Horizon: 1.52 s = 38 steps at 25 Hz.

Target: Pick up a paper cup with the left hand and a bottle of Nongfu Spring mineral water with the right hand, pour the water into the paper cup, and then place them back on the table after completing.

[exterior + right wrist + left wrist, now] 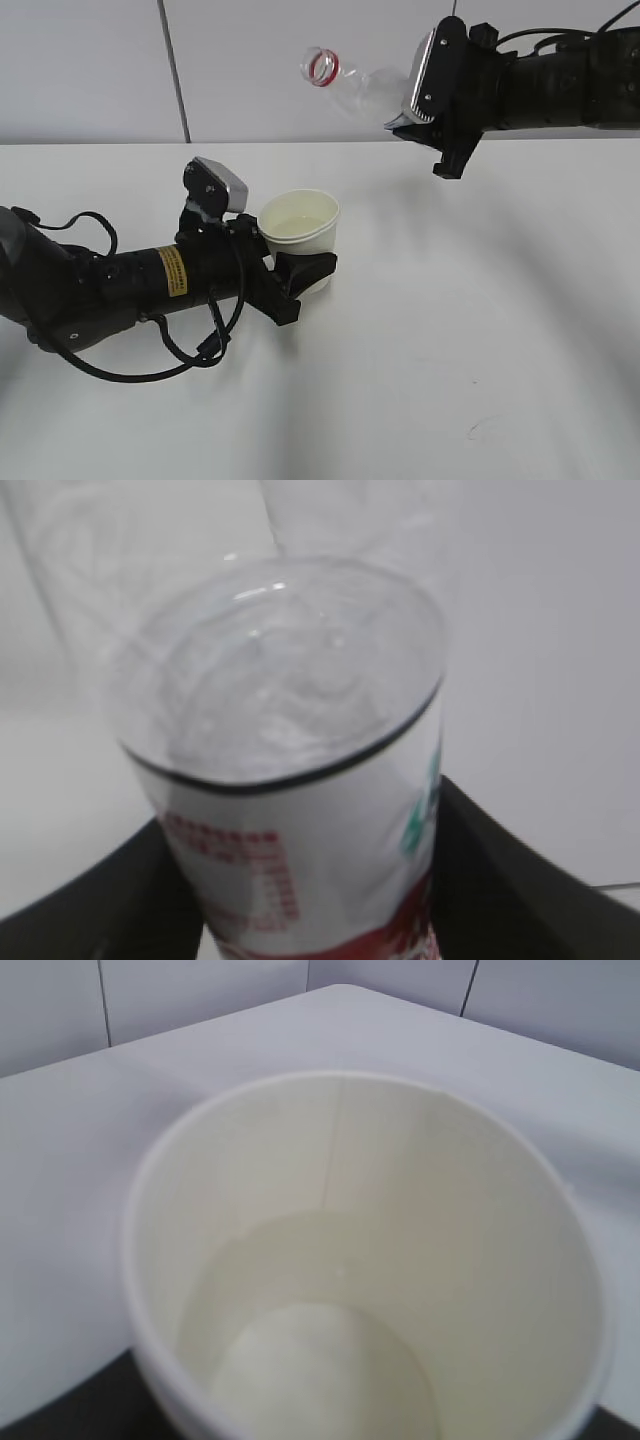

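My left gripper (305, 275) is shut on the white paper cup (300, 235), holding it upright just above the white table (450, 330). The cup fills the left wrist view (370, 1260) and holds a little clear water (320, 1360) at its bottom. My right gripper (430, 120) is shut on the clear Nongfu Spring bottle (355, 85), held high at the upper right, lying nearly level with its red-ringed open mouth (323, 67) pointing left, above and right of the cup. In the right wrist view the bottle (300, 780) shows its white and red label between the black fingers (500, 880).
A grey tiled wall (90, 70) stands behind the table. Black cables (150, 360) loop under the left arm on the tabletop.
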Tool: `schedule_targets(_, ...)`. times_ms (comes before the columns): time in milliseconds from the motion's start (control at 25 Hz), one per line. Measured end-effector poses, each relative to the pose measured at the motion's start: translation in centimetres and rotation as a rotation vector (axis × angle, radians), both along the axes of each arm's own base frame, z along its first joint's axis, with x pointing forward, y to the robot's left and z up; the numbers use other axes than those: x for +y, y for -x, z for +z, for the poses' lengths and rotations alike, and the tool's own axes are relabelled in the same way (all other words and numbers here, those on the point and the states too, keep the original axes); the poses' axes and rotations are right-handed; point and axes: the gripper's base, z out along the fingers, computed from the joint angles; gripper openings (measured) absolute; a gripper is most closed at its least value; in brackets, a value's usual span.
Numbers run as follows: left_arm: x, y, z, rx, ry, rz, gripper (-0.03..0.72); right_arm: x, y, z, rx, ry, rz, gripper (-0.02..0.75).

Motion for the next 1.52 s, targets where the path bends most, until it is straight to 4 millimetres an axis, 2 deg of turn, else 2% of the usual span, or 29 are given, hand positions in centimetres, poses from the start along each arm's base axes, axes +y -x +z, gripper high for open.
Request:
schedule_targets(640,0.2,-0.3,0.1,0.008,0.017,0.044,0.408,-0.3,0.0,-0.1,0.243,-0.439,-0.242,0.438)
schedule_targets(1000,0.3,-0.4,0.1,0.011,0.017,0.055,0.407,-0.4,0.6,-1.4,0.349,-0.546,-0.315,0.438)
schedule_targets(1280,1.2,-0.9,0.0,0.014,0.013,0.085,0.407,-0.6,1.3,-2.4,0.409,-0.630,-0.337,0.438)
schedule_targets(1520,2.3,-1.5,-0.1,0.023,-0.003,0.123,0.407,-1.8,0.6,-4.0,0.479,-0.777,-0.327,0.438)
